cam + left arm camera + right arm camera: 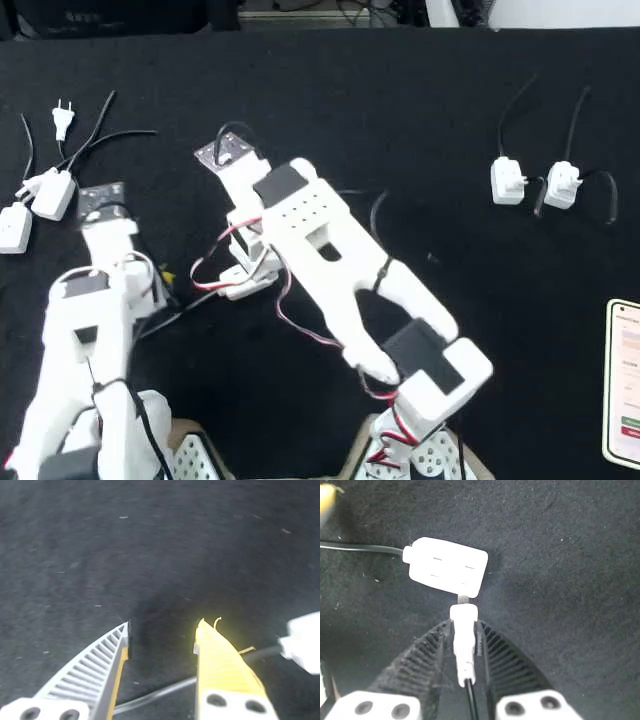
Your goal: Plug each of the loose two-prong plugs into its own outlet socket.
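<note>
Two-prong plug (464, 647), white, sits clamped between the right gripper's (463, 625) fingers, its nose touching the edge of a white outlet socket (447, 566) on the black table (570, 555). The left gripper (162, 630) hangs nearby, fingers spread.

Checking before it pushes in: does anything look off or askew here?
Yes. The two-prong plug, clamped in the right hand, meets the outlet socket at its side edge near a corner, while the slots that show are on its upper face. The socket also lies skewed to the plug's line.
</note>
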`<move>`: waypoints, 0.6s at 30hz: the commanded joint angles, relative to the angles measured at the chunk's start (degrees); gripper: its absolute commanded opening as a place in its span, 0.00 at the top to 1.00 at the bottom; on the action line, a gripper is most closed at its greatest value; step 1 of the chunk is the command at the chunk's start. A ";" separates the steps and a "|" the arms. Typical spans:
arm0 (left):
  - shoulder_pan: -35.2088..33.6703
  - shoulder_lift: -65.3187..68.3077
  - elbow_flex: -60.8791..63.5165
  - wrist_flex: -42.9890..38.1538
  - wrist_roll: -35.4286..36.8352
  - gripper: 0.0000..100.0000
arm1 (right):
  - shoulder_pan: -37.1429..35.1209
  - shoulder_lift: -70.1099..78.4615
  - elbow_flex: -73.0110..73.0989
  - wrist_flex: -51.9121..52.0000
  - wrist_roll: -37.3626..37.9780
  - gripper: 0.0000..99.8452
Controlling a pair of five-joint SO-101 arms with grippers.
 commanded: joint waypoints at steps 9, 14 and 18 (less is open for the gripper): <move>1.54 -4.40 0.40 -0.79 0.44 0.78 | 0.79 13.14 -20.09 9.23 -3.16 0.99; 1.54 -4.84 0.57 -0.62 0.44 0.78 | 0.79 14.90 -21.67 8.79 -3.25 0.99; 1.98 -5.10 0.40 1.85 0.44 0.78 | 1.05 14.90 -21.23 7.38 -3.25 0.99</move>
